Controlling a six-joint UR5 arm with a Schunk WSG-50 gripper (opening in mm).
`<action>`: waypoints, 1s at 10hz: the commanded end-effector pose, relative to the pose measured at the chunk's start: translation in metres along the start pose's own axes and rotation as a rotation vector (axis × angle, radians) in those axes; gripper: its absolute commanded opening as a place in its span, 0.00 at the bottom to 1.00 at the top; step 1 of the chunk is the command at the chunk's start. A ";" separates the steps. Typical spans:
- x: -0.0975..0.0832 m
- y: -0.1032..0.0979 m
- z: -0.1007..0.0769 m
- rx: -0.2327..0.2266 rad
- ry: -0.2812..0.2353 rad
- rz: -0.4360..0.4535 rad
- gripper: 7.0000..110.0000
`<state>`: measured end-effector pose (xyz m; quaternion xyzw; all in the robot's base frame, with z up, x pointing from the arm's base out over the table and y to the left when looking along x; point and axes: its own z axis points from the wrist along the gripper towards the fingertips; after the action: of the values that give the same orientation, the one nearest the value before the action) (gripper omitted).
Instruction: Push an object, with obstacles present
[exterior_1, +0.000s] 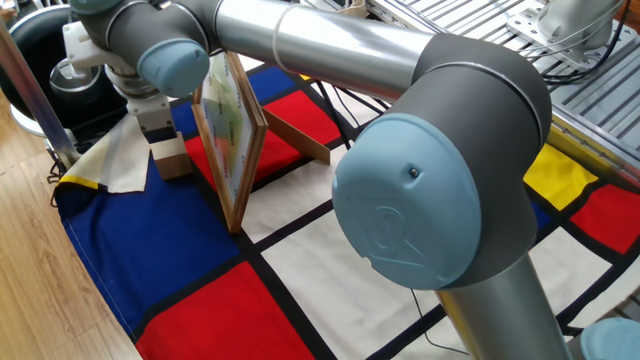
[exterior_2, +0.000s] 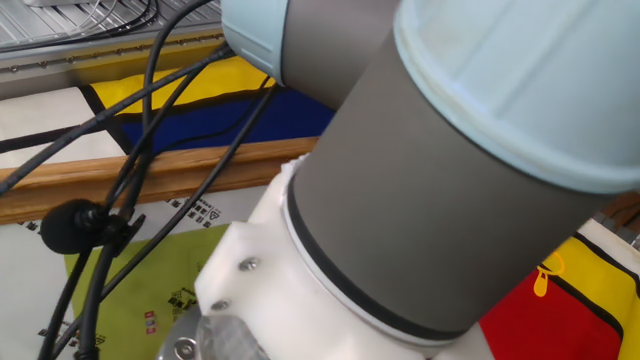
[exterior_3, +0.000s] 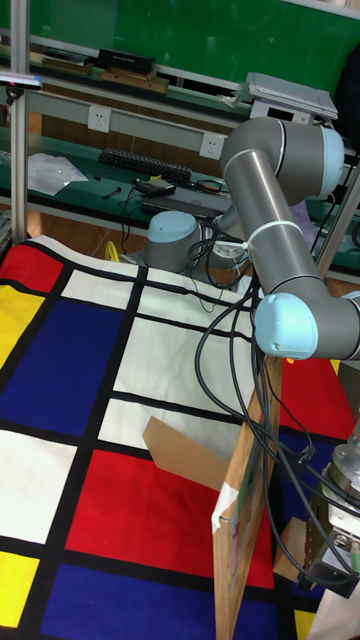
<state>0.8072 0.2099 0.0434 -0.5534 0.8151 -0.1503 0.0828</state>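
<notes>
The small cube (exterior_1: 171, 153) — pale, plain wood with square faces — sits on the cloth (exterior_1: 300, 260) near its corner, just beside the frame (exterior_1: 232, 140). The gripper (exterior_1: 156, 122) comes down at a slight tilt onto the cube's top; its blocky fingers meet the wood, but whether they pinch it or merely press on it I cannot tell. The frame stands upright on its edge, thin light-wood rails around a glossy green-and-yellow print, braced behind by a slim wooden strut (exterior_1: 297, 136). The cloth is smooth, printed in red, blue, white and yellow rectangles with black lines. The arm (exterior_1: 440, 170) is matte grey tube with rounded pale-blue caps — in the tall view it bends over the frame (exterior_3: 250, 490), black cables (exterior_3: 225, 330) hanging from it.
</notes>
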 end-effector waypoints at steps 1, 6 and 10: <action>-0.002 0.006 0.000 -0.008 -0.005 0.015 0.00; -0.001 0.015 0.000 -0.014 0.009 0.017 0.00; 0.001 0.030 0.000 -0.044 0.028 0.020 0.00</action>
<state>0.7888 0.2167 0.0359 -0.5487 0.8199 -0.1482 0.0680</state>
